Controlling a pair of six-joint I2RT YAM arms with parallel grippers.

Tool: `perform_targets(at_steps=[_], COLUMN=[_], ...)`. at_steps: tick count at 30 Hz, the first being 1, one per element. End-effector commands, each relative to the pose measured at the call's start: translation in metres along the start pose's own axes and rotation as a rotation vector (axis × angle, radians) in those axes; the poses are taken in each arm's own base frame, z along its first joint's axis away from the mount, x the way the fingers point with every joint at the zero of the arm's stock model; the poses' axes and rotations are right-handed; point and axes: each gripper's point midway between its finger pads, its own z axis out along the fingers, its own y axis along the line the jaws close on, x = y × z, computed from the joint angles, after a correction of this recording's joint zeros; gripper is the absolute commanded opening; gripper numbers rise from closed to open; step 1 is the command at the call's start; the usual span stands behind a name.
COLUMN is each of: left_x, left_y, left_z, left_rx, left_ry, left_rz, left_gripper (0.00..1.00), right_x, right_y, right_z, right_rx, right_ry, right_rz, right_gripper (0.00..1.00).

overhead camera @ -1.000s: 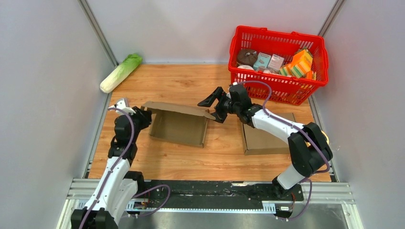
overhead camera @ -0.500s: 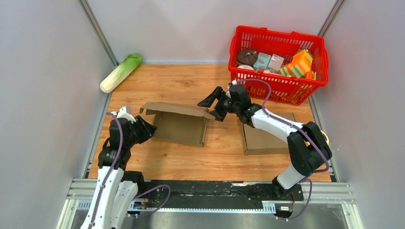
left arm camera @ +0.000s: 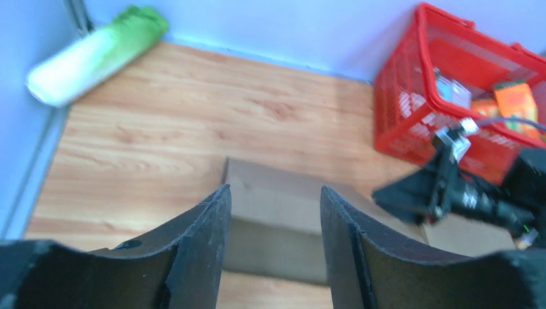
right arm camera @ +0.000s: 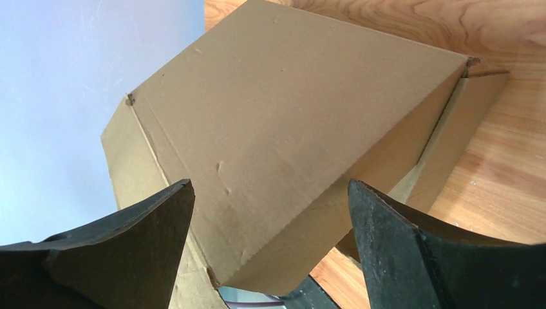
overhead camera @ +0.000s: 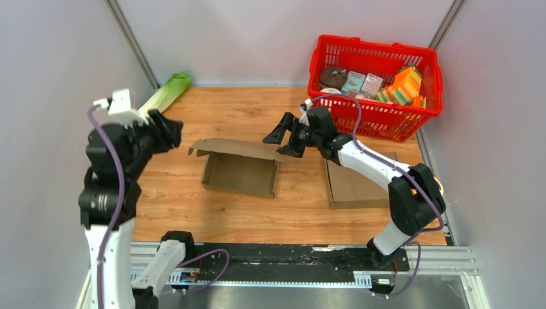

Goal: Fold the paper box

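The brown paper box [overhead camera: 238, 172] lies open on the wooden table, its lid [overhead camera: 239, 148] raised along the far side. My left gripper [overhead camera: 169, 129] hangs high and to the left of the box, open, nothing between its fingers [left arm camera: 206, 244]; the left wrist view looks down on the box [left arm camera: 277, 219] from a distance. At the lid's right rear corner is my right gripper [overhead camera: 283, 138], open. In the right wrist view the lid [right arm camera: 290, 122] fills the space ahead of the wide-set fingertips [right arm camera: 364, 199], and its lower edge reaches between them with no grip on it.
A second flat cardboard box [overhead camera: 357, 185] lies right of the first, under the right arm. A red basket [overhead camera: 328, 96] full of groceries stands at the back right. A cabbage [overhead camera: 164, 96] rests at the back left against the wall.
My left gripper has come away from the box's left end, risen up and to the left, and opened. The right gripper has barely moved at the lid's corner.
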Motion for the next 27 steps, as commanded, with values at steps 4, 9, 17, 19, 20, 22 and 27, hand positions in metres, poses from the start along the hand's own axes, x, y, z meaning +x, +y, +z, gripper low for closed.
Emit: perform_targets(at_steps=[4,9,17,19,20,22,27], left_x=[0.024,0.085,0.178,0.209,0.211,0.231,0.253], left_y=[0.012,0.002,0.036,0.051,0.052,0.06,0.071], left_z=[0.108,0.149,0.126,0.119,0.122,0.119,0.114], left_rx=[0.082,0.261,0.14,0.079,0.078,0.048,-0.007], left_ry=[0.333,0.437,0.578,0.618,0.599,0.632,0.664], left_rz=[0.078,-0.054,-0.119,-0.143,-0.153,-0.169,-0.192], left_gripper=[0.37,0.31,0.29,0.3,0.31,0.32,0.34], right_x=[0.015,0.021,0.037,0.038,0.042,0.047,0.058], right_y=[-0.006,-0.026,-0.046,-0.053,-0.057,-0.062,-0.076], right_z=[0.003,0.0,0.001,0.001,0.003,0.004,0.011], right_rx=[0.02,0.095,0.188,0.229,0.237,0.236,0.237], right_ry=[0.073,0.091,0.134,0.137,0.15,0.168,0.216], right_rz=[-0.189,-0.256,-0.387,-0.436,-0.448,-0.455,-0.458], right_gripper=[0.92,0.89,0.92,0.94,0.95,0.95,0.95])
